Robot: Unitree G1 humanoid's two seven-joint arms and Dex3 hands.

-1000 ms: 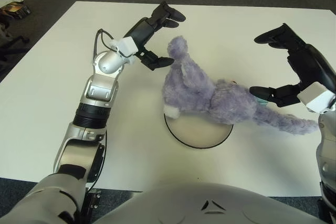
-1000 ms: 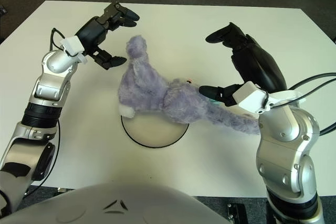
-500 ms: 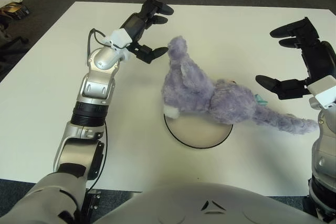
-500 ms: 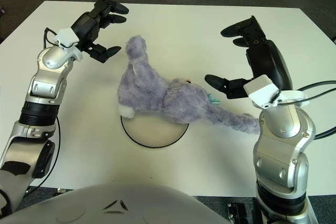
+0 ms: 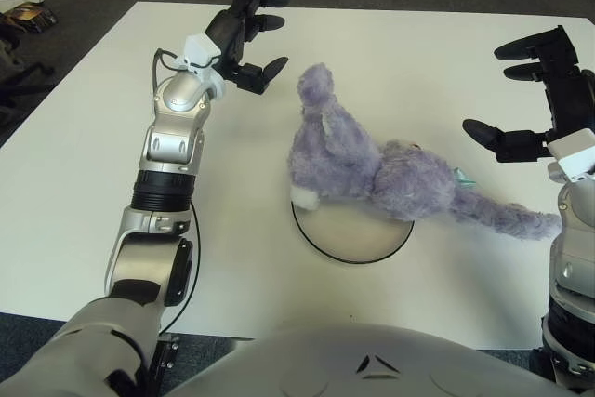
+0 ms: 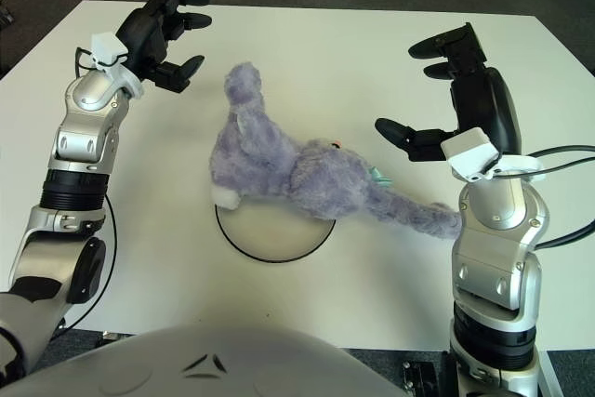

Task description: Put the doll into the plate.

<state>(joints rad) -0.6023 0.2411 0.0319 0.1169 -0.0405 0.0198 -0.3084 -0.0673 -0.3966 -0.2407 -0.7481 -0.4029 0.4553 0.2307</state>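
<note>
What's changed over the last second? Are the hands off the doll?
Both hands have pulled back, fingers spread and empty: the left hand moved up and away from the doll's leg end, the right hand lifted away from its head end. The doll has not moved; it lies partly over the plate, ears trailing onto the table.

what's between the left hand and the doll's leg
Only bare white table, seen in both eye views. The left hand hovers open, up and left of the purple plush doll, touching nothing.
</note>
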